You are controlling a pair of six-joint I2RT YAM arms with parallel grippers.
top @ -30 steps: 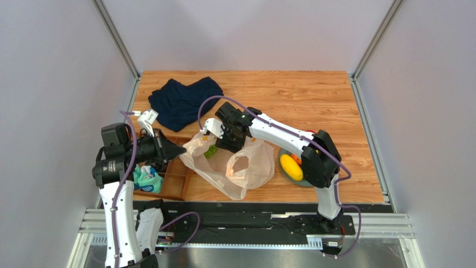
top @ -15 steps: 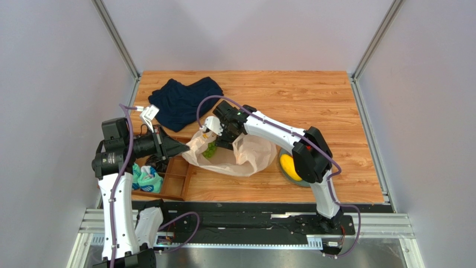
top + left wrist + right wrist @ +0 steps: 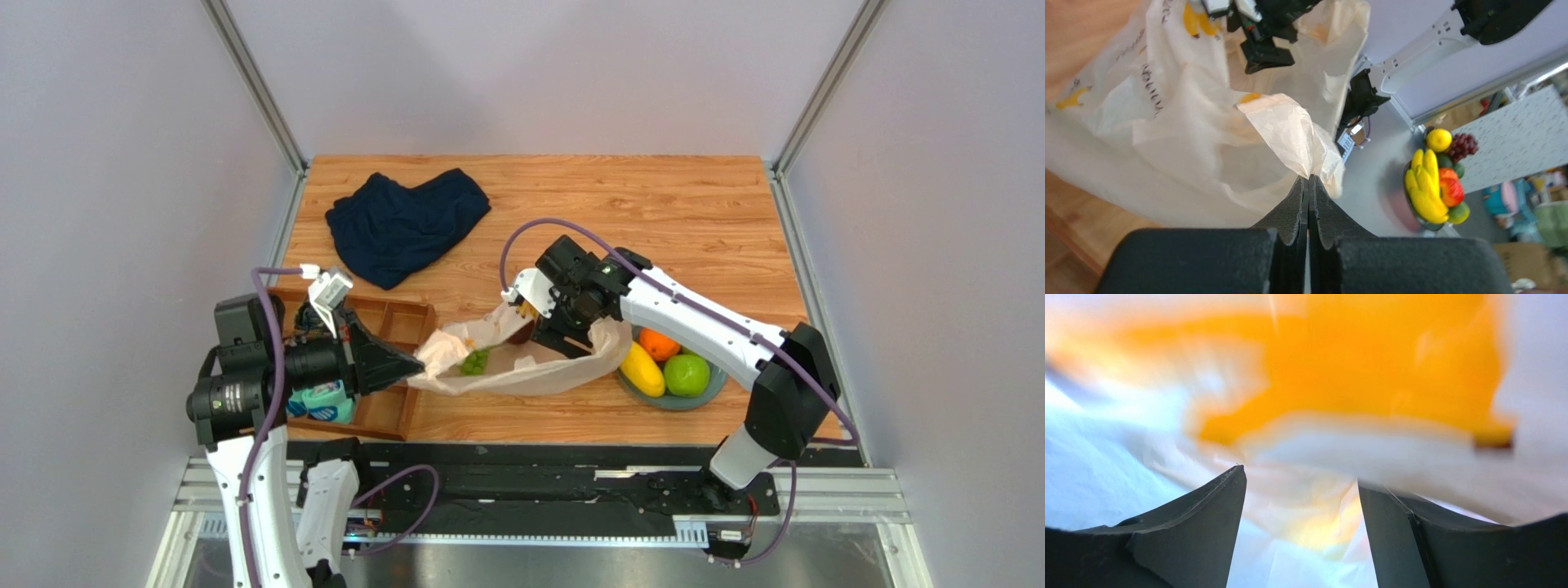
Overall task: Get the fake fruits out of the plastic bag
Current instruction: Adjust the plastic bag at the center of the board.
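Observation:
The cream plastic bag [image 3: 540, 368] hangs open between my two grippers. A green fruit [image 3: 472, 361] shows through it near its left end. My left gripper [image 3: 411, 368] is shut on the bag's left edge; in the left wrist view the pads [image 3: 1310, 184] pinch a fold of the bag [image 3: 1198, 122]. My right gripper [image 3: 548, 325] is at the bag's upper right. In the right wrist view its jaws stand apart [image 3: 1300, 490] with blurred bag film [image 3: 1309, 514] between them. A plump yellow fruit [image 3: 640, 368], an orange [image 3: 659, 344] and a green apple [image 3: 687, 374] lie in a grey bowl [image 3: 718, 395].
A wooden compartment tray [image 3: 399, 321] sits at the left, with rolled teal socks [image 3: 321, 398] in it. A dark navy cloth [image 3: 405, 221] lies at the back left. The bowl stands right of the bag near the front edge.
My right gripper has moved right and nearer, and the bag has been pulled out to the right. My left gripper has moved nearer with the bag's edge. The bowl's fruits are now uncovered.

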